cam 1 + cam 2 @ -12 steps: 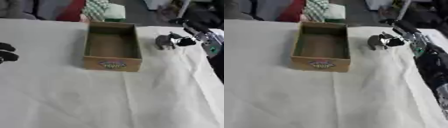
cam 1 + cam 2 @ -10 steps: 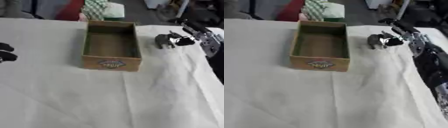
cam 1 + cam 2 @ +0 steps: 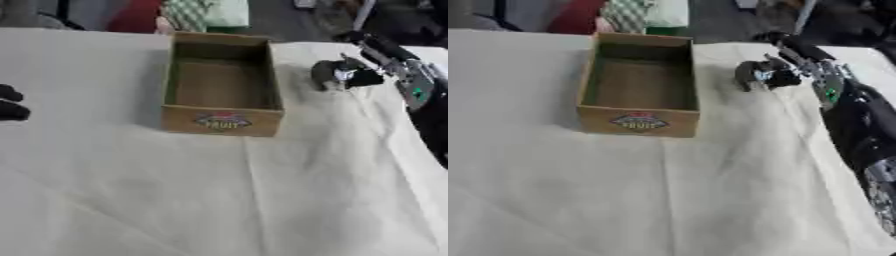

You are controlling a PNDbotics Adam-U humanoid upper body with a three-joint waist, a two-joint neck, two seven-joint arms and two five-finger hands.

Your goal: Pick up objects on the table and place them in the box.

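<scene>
The right robot hand (image 3: 360, 76) had its fingers curled around a small dark object (image 3: 326, 74) near the surface's (image 3: 219, 200) far right edge, just right of the open cardboard box (image 3: 222, 120), while the left robot hand (image 3: 10, 104) showed at the left edge, its fingers unreadable.

box (image 3: 222, 121): open-top cardboard, rectangular, long axis running away from the camera, colourful label on the near short wall; interior looks bare. sits upright on the cloth-covered worktop (image 3: 175, 200), far-centre. small dark grey object (image 3: 329, 75): right of the box, apart from it, roughly level with its far half; shape unclear, right hand (image 3: 360, 76) touching it
</scene>
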